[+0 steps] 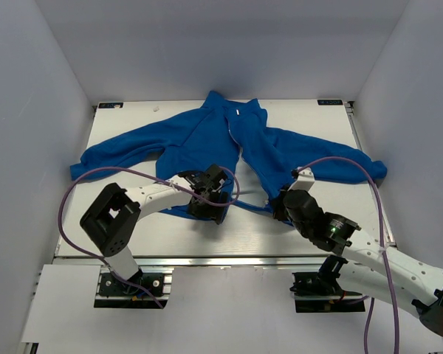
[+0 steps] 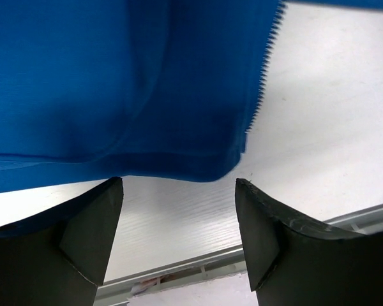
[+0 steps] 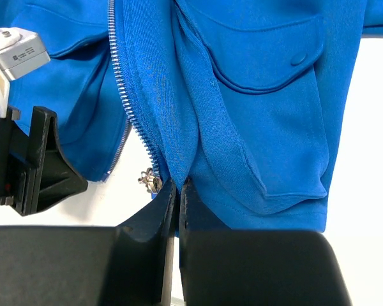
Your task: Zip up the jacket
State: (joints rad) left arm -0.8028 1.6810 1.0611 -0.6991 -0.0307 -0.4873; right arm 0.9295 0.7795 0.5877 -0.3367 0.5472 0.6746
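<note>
The royal-blue jacket (image 1: 229, 144) lies open on the white table, collar at the far side, sleeves spread left and right. Its front gapes apart below the chest. My left gripper (image 1: 210, 203) is open and empty at the hem of the left front panel (image 2: 127, 95), whose zipper teeth (image 2: 262, 83) run along its edge. My right gripper (image 3: 177, 185) is shut on a fold of the right front panel (image 3: 242, 108) at its bottom hem. The metal zipper slider (image 3: 150, 180) sits just left of those fingers, at the bottom of the right zipper row (image 3: 124, 83).
The table's front metal edge (image 2: 357, 217) lies close below the left gripper. The left arm's black gripper body (image 3: 32, 159) shows at the left in the right wrist view. White walls enclose the table on three sides. A flap pocket with a snap (image 3: 298, 59) is on the right panel.
</note>
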